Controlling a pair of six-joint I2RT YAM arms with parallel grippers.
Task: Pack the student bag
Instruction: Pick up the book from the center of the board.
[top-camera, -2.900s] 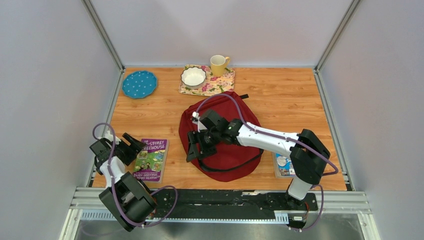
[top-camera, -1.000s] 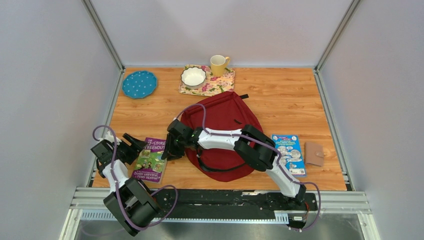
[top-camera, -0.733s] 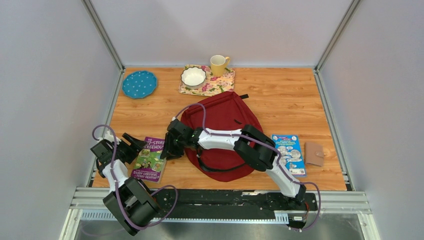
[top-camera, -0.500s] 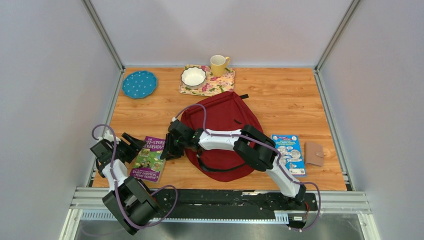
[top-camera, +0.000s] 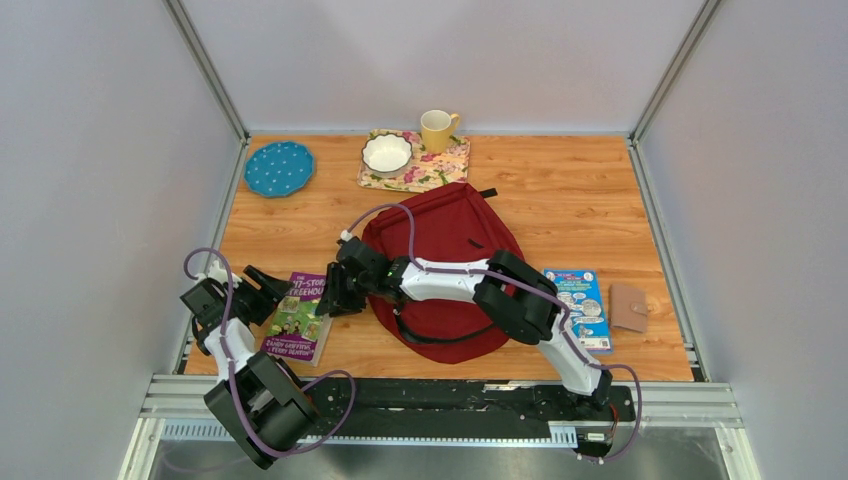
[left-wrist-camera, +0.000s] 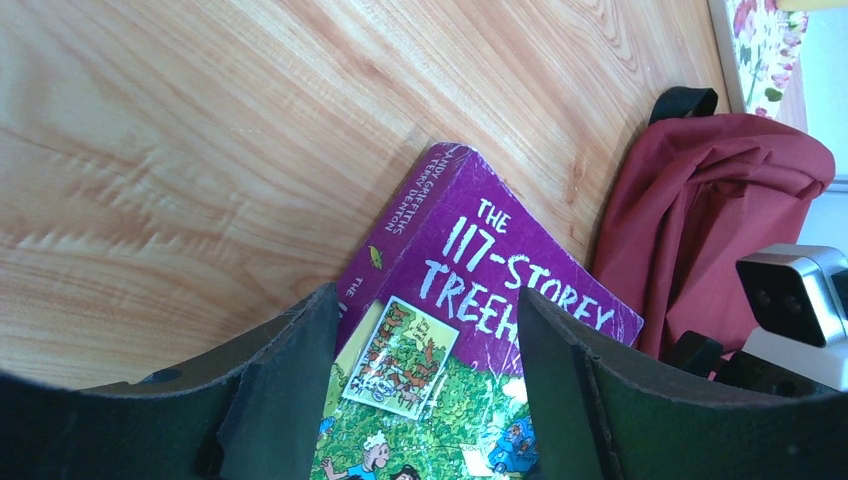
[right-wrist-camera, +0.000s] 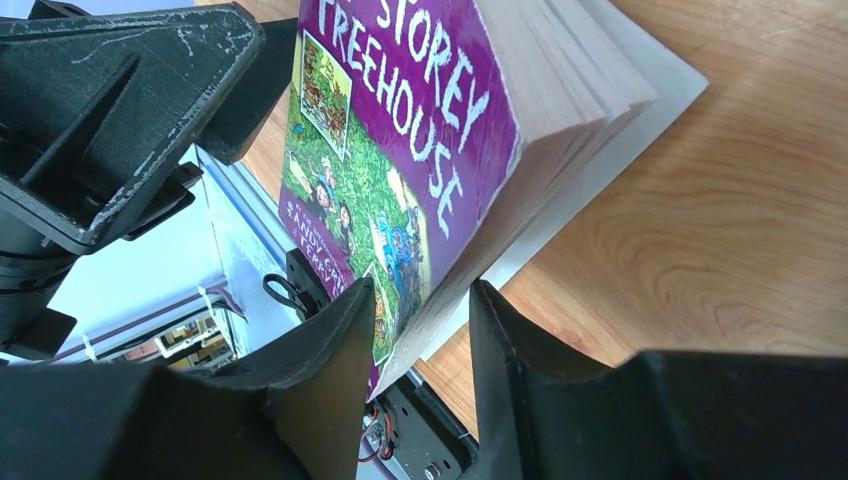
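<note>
The dark red fabric backpack (top-camera: 450, 225) lies mid-surface (top-camera: 570, 190), beside the purple paperback book (top-camera: 298, 325). The left jaws gape empty; the right jaws straddle the book's fanned edge, and I cannot tell whether they grip it. A cover-only pinch could tear or drop the book.

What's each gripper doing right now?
Left gripper: open, over the purple book.
Right gripper: jaws around that book's raised edge; whether it grips cannot be told.

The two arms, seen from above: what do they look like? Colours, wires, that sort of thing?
Both look alike: white tubes linked by chunky black joints, on the left arm and the right arm. A purple cable loops along each. Each ends in a black two-finger claw with matt, wedge-shaped fingers.
</note>
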